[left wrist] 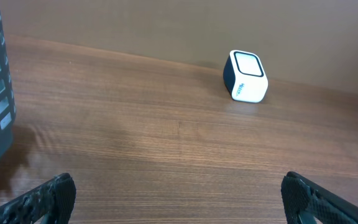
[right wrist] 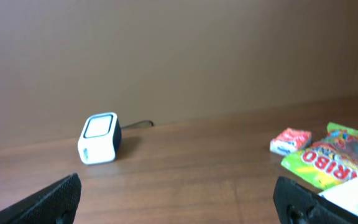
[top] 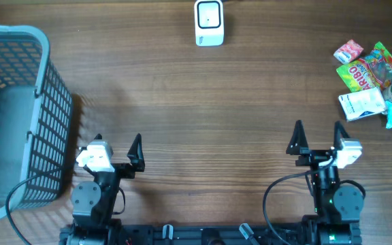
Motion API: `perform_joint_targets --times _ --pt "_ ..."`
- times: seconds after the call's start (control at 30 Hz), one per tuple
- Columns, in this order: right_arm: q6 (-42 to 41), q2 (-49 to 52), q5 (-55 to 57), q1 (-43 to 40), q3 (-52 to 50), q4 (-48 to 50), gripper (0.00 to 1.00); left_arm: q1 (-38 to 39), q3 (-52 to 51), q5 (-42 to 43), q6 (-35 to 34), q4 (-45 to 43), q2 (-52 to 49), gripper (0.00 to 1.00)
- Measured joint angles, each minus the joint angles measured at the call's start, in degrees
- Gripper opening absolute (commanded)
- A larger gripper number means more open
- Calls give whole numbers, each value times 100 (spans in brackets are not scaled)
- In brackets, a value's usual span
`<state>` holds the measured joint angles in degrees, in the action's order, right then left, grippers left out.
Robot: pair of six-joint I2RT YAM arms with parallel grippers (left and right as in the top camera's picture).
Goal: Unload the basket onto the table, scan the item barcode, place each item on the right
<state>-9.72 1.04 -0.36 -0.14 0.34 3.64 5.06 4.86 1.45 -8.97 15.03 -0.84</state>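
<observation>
A white barcode scanner (top: pixel 209 22) with a dark window stands at the far middle of the table, also seen as the scanner (left wrist: pixel 247 76) in the left wrist view and the scanner (right wrist: pixel 99 137) in the right wrist view. A pile of snack packets (top: pixel 376 85) lies at the far right: a green Haribo bag (right wrist: pixel 334 158), a small red-and-white packet (right wrist: pixel 291 140), a white packet (top: pixel 361 104) and teal ones. My left gripper (top: pixel 116 144) and right gripper (top: pixel 316 137) both rest open and empty near the front edge, the right one just in front of the white packet.
A grey-blue plastic basket (top: pixel 15 116) stands at the left edge, close beside the left arm. A dark cable runs from the scanner toward the back wall (right wrist: pixel 138 124). Bare wood lies between the grippers and the scanner.
</observation>
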Motion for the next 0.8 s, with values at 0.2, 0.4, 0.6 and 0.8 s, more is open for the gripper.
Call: perform_joint_targets --times 0.2,0.4,0.6,0.8 --pt "26 -15 66 0 2 -345 100 0 0 0 0 2 0 100" --pt "44 -15 66 0 2 -345 100 0 0 0 0 2 0 100" --pt "44 -15 66 0 2 -345 100 0 0 0 0 2 0 100" --pt "46 -15 68 0 2 -345 100 0 0 0 0 2 0 100"
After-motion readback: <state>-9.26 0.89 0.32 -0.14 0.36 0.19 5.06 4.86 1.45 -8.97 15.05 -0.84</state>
